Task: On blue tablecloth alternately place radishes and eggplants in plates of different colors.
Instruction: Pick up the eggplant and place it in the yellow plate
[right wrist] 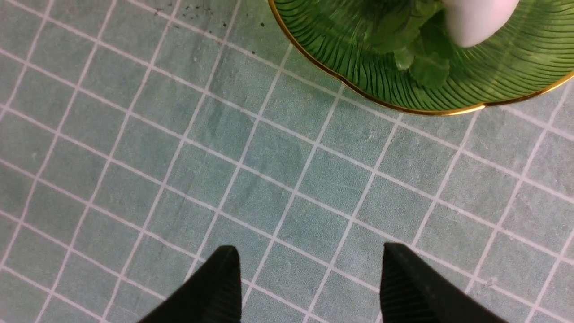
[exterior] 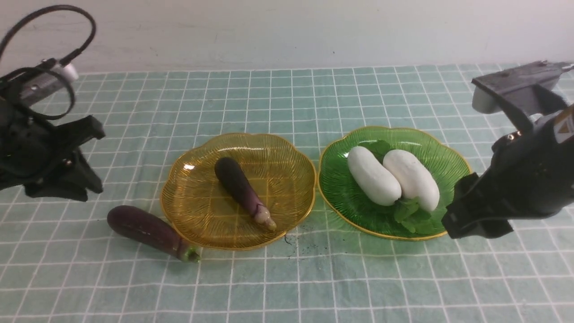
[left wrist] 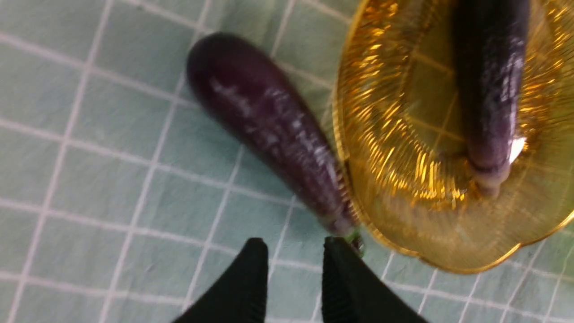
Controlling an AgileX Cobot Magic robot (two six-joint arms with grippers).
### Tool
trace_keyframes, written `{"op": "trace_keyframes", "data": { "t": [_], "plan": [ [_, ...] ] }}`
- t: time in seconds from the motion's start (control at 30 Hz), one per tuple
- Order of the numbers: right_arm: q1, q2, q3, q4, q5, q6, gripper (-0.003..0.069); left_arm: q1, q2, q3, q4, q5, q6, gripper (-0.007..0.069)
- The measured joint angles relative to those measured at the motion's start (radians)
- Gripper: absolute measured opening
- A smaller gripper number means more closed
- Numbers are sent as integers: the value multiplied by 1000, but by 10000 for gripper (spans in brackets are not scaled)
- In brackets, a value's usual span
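Observation:
On the blue tablecloth (exterior: pixel 287 278) stand an amber plate (exterior: pixel 202 211) and, to its right, a green plate (exterior: pixel 341 188). One eggplant (exterior: pixel 244 193) with a pale tip lies in the amber plate. A second eggplant (exterior: pixel 148 231) lies on the cloth, its green tip against that plate's front-left rim. Two radishes (exterior: pixel 372 175) (exterior: pixel 412 179) lie side by side in the green plate. My left gripper (left wrist: pixel 293 244) hovers by the loose eggplant (left wrist: pixel 269 130), its jaws slightly apart and empty. My right gripper (right wrist: pixel 309 251) is open over bare cloth beside the green plate (right wrist: pixel 358 67).
A pale wall closes the far edge of the table. Small dark specks dot the cloth between the two plates' front rims. The left arm (exterior: pixel 27 148) and right arm (exterior: pixel 529 179) flank the plates.

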State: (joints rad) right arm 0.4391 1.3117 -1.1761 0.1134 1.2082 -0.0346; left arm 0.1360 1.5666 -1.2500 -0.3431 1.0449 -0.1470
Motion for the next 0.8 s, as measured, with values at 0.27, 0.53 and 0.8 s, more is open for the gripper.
{"op": "trace_keyframes", "data": {
  "t": [0.27,0.53,0.8],
  "plan": [
    [0,0,1,1,-1,0,388,-33,113,0,22,-166,-183,486],
    [0,0,1,1,-1,-7,388,-33,239,0,21,-203,-278,531],
    [0,0,1,3,-1,-7,388,-33,337,0,21,-239,-282,531]
  ]
}}
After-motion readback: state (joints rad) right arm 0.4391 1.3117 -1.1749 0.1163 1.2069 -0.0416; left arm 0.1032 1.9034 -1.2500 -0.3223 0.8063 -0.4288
